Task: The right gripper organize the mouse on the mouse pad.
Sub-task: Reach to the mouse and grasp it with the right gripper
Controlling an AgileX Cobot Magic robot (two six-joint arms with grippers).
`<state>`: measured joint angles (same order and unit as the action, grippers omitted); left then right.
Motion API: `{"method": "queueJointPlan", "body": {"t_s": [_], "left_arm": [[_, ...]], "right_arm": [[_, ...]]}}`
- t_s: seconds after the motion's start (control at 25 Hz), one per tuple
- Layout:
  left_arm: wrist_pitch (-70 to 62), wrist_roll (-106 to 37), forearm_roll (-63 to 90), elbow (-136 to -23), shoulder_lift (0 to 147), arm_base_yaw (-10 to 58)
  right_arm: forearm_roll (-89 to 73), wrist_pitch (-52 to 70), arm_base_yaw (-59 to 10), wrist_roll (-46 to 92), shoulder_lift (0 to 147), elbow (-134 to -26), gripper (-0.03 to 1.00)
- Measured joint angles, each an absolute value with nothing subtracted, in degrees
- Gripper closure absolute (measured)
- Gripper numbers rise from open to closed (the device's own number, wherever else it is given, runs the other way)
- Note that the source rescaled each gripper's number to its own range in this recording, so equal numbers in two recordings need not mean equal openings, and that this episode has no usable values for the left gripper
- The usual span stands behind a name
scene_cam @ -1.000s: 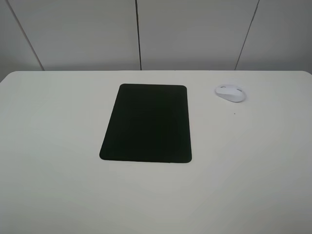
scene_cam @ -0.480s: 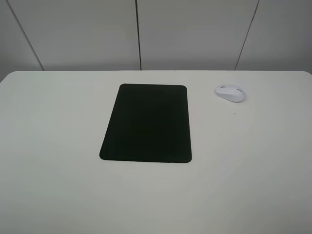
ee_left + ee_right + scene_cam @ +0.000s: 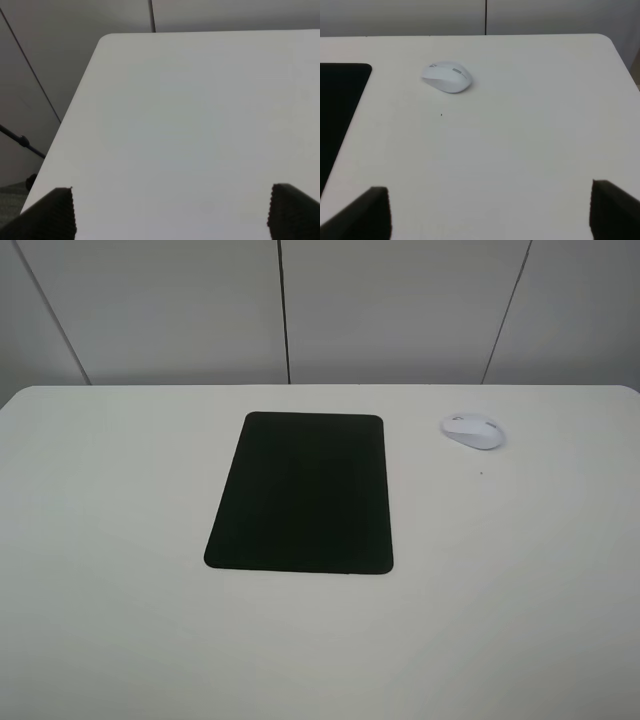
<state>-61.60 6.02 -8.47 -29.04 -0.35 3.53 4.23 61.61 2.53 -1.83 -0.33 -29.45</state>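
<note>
The white mouse (image 3: 473,430) lies on the white table, to the right of the black mouse pad (image 3: 300,493) and clear of it. In the right wrist view the mouse (image 3: 447,77) lies well ahead of my right gripper (image 3: 490,212), whose two fingertips stand wide apart with nothing between them; the pad's edge (image 3: 337,110) shows at the side. My left gripper (image 3: 170,212) is open over bare table near the table's left edge. Neither gripper shows in the exterior high view.
The white table (image 3: 120,620) has rounded corners and ends at a grey panelled wall (image 3: 400,310). A tiny dark speck (image 3: 481,474) lies on the table just in front of the mouse.
</note>
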Motion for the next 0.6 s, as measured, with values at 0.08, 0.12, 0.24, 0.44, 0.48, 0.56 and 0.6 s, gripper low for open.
{"method": "queueJointPlan", "body": {"t_s": [0.08,0.12,0.24,0.44,0.48,0.56,0.6], "left_arm": [[-61.6,6.02,-8.47,-29.04,-0.35,3.53],[-61.6,6.02,-8.47,-29.04,-0.35,3.53],[-61.6,6.02,-8.47,-29.04,-0.35,3.53],[-61.6,6.02,-8.47,-29.04,-0.35,3.53],[-61.6,6.02,-8.47,-29.04,-0.35,3.53],[-61.6,6.02,-8.47,-29.04,-0.35,3.53],[-61.6,6.02,-8.47,-29.04,-0.35,3.53]], "right_arm": [[4.23,61.61,2.53,-1.83,-0.14,-29.45,-0.03],[4.23,61.47,2.53,-1.76,0.43,-29.45,-0.03],[3.3,58.4,2.53,1.29,7.84,-31.23,-0.03],[0.97,54.13,2.53,9.57,24.34,-34.56,-0.03],[0.4,53.12,2.53,11.2,28.09,-35.12,-0.03],[-0.45,50.8,2.26,13.56,34.82,-36.6,-0.03],[-0.63,49.54,1.83,14.53,38.4,-37.4,-0.03]]}}
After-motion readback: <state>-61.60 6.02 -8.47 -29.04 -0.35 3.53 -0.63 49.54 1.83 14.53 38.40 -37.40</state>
